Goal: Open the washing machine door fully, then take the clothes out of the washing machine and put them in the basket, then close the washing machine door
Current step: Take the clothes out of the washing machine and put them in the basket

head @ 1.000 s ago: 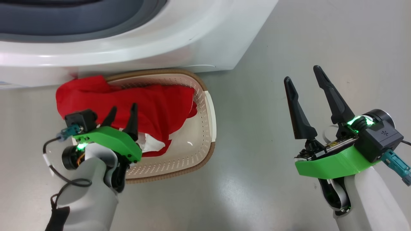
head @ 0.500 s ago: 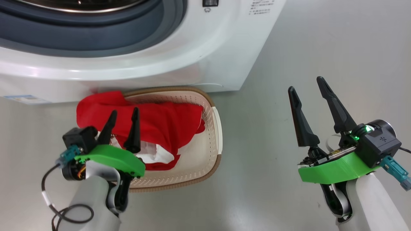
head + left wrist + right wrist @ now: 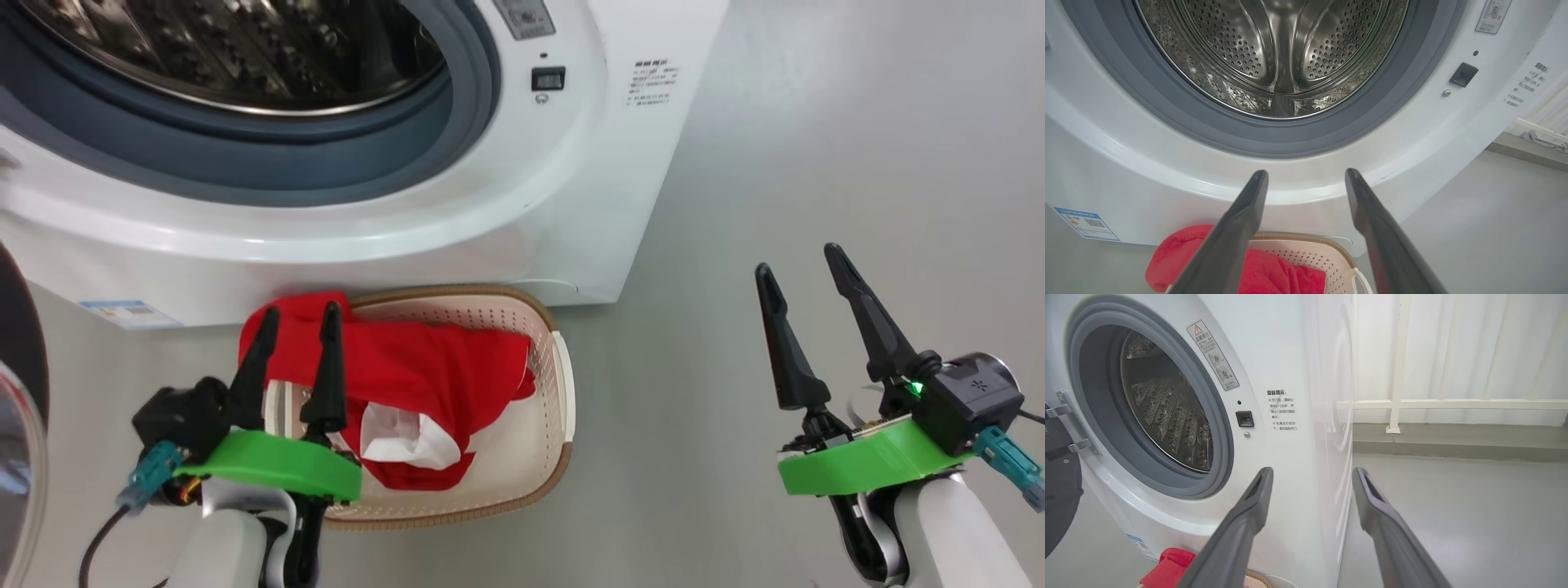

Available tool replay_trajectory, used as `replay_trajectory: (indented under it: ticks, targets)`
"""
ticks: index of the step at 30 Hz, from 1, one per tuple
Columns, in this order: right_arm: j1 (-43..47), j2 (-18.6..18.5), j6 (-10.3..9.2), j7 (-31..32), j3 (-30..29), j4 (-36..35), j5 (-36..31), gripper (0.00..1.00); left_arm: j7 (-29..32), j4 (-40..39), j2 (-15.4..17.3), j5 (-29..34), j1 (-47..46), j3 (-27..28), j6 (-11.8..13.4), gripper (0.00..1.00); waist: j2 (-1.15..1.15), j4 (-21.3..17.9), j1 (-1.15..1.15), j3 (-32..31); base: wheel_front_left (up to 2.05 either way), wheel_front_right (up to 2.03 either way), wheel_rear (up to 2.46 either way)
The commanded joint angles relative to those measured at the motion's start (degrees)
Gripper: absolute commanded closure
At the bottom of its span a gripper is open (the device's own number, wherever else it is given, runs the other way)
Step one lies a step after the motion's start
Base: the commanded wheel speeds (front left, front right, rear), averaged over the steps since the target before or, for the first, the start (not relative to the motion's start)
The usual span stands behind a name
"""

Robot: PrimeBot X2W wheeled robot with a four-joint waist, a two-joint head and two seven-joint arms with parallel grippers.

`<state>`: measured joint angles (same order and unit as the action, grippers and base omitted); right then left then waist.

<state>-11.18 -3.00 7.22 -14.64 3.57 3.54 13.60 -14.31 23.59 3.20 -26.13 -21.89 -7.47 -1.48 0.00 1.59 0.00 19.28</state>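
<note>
Below the washing machine (image 3: 571,204), at six o'clock of its mouth, the clothes (image 3: 424,384) lie heaped in the basket (image 3: 531,445), spilling over its ten-o'clock rim. The drum (image 3: 1278,49) looks empty — only closing remains, I judge; the washing machine door (image 3: 20,343) hangs open at nine. The left gripper (image 3: 300,310) and right gripper (image 3: 798,258) both gape, empty. Blue label (image 3: 131,312) and Chinese print (image 3: 1281,410): unreadable.
</note>
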Motion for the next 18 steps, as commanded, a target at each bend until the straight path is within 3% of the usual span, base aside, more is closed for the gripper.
replay_trajectory:
  ticks: [1,8,18]
  targets:
    - [0.83,0.13,0.26,-0.36,0.63,-1.11,-0.58,0.00,-0.69,-2.59,1.67,0.81,1.41,2.15,0.24,0.00,0.00,0.37,0.00,-2.50,0.00,0.00,0.00]
    - [3.37,0.13,0.26,-0.36,-1.05,-0.32,-0.64,0.00,-0.69,-10.09,2.93,3.81,7.35,3.43,0.00,0.00,0.00,0.29,0.00,-7.24,0.00,0.00,0.00]
    - [8.32,0.13,0.26,-0.36,-3.44,-0.31,-0.75,0.00,-0.69,-15.57,5.42,8.12,14.59,4.93,2.14,0.00,0.00,0.69,0.00,-13.47,0.00,0.00,0.00]
